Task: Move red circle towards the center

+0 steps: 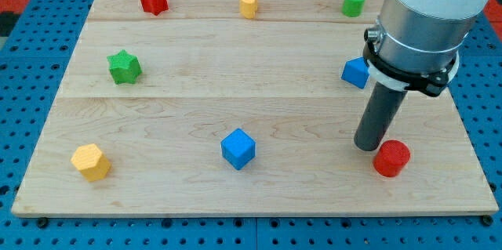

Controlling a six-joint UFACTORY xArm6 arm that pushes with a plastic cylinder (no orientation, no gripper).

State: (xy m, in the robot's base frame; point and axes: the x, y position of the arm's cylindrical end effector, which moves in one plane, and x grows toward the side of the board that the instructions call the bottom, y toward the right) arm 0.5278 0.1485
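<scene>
My tip [367, 146] sits just left of the red circle [391, 158], seemingly touching — the wrong side for pushing centreward. Bare rod, clamping nothing.

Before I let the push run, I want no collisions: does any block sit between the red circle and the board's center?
Nothing visible does. My tip sits just left of the red circle, on its center-facing side. The blue cube lies below the center, slightly off the line.
</scene>
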